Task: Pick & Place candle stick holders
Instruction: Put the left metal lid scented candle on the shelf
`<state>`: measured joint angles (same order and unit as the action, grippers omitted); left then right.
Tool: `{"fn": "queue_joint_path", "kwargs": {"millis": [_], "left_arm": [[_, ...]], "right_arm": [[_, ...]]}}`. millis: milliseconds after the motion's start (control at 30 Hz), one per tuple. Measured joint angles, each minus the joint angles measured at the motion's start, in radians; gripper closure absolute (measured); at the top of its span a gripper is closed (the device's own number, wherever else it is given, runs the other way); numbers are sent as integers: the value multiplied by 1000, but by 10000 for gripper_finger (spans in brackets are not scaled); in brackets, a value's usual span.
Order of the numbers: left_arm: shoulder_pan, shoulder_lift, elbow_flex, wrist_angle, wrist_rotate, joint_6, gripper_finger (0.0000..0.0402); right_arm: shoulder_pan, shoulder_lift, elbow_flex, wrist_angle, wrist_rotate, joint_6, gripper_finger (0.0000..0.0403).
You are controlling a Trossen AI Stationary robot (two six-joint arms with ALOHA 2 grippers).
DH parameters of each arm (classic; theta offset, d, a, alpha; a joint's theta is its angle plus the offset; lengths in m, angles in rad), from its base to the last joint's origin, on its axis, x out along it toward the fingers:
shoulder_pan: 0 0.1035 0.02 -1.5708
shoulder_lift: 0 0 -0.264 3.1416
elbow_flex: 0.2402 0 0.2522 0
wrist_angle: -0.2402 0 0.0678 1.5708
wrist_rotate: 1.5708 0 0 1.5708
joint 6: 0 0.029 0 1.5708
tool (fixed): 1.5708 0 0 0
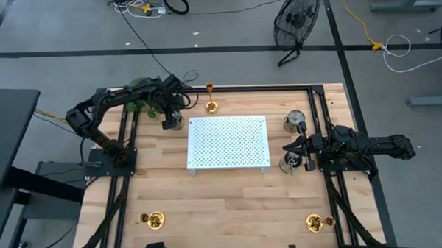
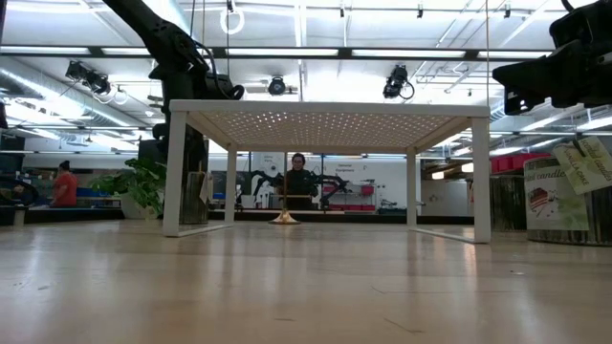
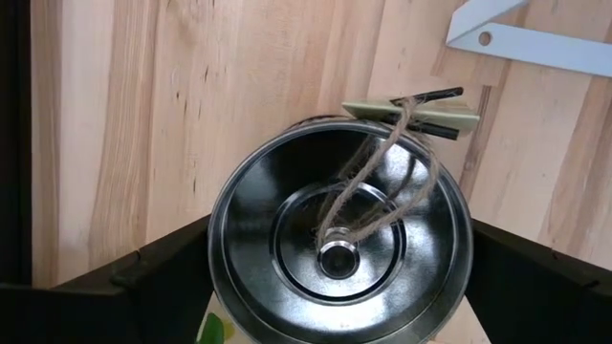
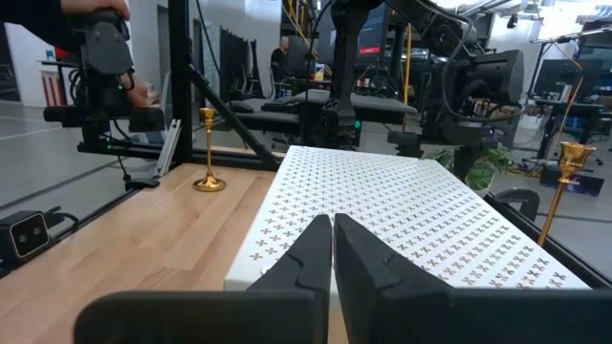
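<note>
Your left tool (image 1: 172, 122) hung wide over a metal tin (image 3: 339, 244), ready to straddle it, while your right tool (image 4: 332, 250) waited pinched shut beside the white perforated platform (image 1: 227, 142).

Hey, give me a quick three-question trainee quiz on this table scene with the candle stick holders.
1. True or false: the right gripper is shut.
2. What sits between the left gripper's open fingers? A) a metal tin B) a glass cup C) a book
3. How many candle stick holders stand on the white perforated platform?
Key: 1 true. 2 A, the metal tin. 3 zero: one stands beyond it, the others near the front edge.
</note>
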<state>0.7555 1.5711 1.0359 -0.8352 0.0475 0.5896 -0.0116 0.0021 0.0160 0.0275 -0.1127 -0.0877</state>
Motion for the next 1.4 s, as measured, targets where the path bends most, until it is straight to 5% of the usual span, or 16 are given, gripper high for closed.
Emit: {"fn": "queue_joint_path", "kwargs": {"millis": [667, 1400], "left_arm": [[0, -9, 0, -26, -3, -1, 23], [-8, -160, 40, -205, -28, -84, 23]], "right_arm": [[0, 0, 0, 0, 0, 0, 382], [0, 0, 0, 0, 0, 0, 382]]}}
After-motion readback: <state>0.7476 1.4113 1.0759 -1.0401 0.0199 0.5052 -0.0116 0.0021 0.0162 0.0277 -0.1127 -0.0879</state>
